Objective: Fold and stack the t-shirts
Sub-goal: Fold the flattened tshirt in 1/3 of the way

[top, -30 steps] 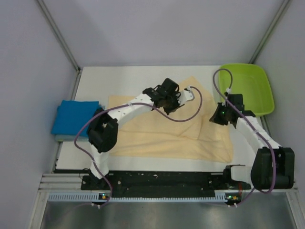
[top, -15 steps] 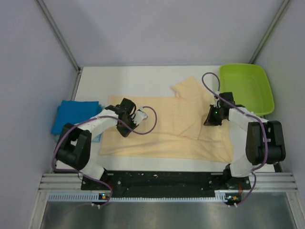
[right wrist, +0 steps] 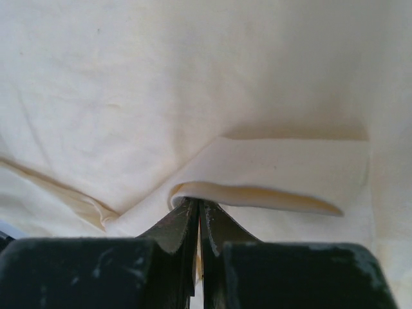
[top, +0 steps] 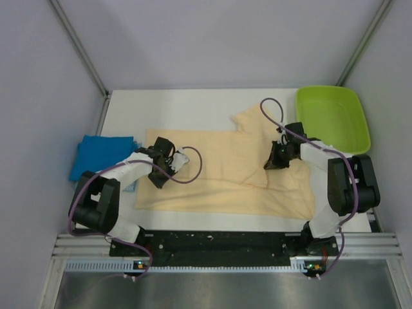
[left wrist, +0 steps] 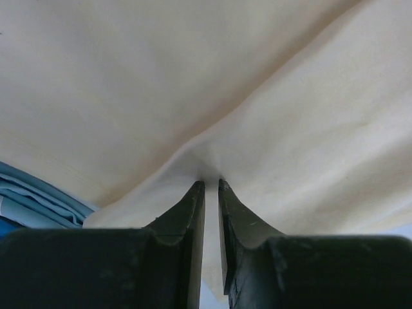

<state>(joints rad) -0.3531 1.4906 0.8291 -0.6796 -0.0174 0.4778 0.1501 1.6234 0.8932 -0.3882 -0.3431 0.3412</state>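
Observation:
The pale peach-cream t-shirt (top: 225, 177) lies spread across the middle of the table, a sleeve folded up at its far right. My left gripper (top: 158, 175) is down on its left part, jaws nearly together with a raised ridge of peach cloth (left wrist: 212, 161) beside the fingertips (left wrist: 193, 199). Over the shirt's right part, my right gripper (top: 271, 161) is shut on a folded edge of the same cloth (right wrist: 257, 193). The blue t-shirt (top: 100, 158) sits as a folded square at the table's left edge; its layered edge (left wrist: 29, 196) also shows in the left wrist view.
A lime-green plastic tray (top: 331, 119) stands at the back right corner. Bare white table (top: 187, 109) runs behind the peach shirt. Purple cables loop off both wrists above the cloth. Grey walls close in on the left, back and right.
My left gripper has swept from the shirt's far middle down to its left part. The right gripper has shifted a little to the left.

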